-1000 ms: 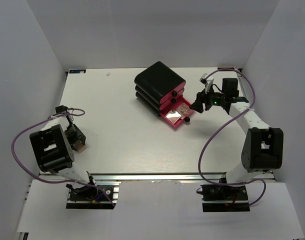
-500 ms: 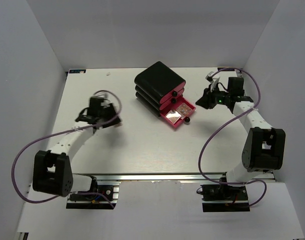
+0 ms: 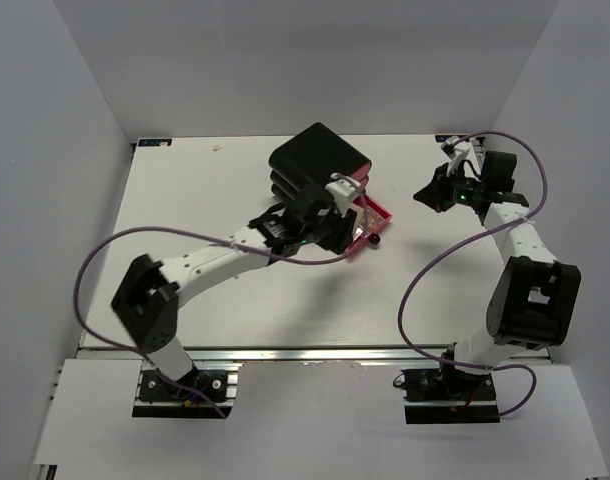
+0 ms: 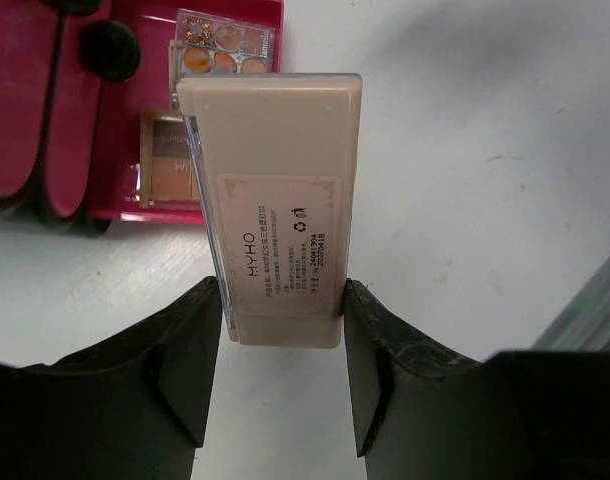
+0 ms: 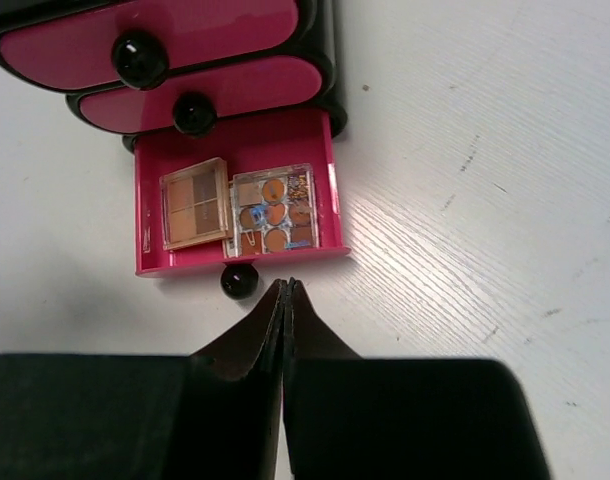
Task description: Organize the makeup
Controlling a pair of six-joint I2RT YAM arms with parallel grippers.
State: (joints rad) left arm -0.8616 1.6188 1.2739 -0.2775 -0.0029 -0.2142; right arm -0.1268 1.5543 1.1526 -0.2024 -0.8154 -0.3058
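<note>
The left gripper [image 4: 280, 330] is parted to the width of a flat beige rectangular compact case [image 4: 272, 170] with a printed label. It pinches the case's near end between both fingers, over the open pink bottom drawer [image 5: 255, 140] of the black three-drawer box [image 3: 318, 160], near the middle of the white table's [image 3: 235, 290] far edge. The right gripper [image 5: 285, 300], toward the far right corner, has its fingers pressed together on nothing. Its wrist view alone shows the drawer's contents whole: a brown four-pan square palette [image 5: 195, 203] beside a clear palette of round orange pans [image 5: 275, 207]. In the top view the left arm mostly hides them.
</note>
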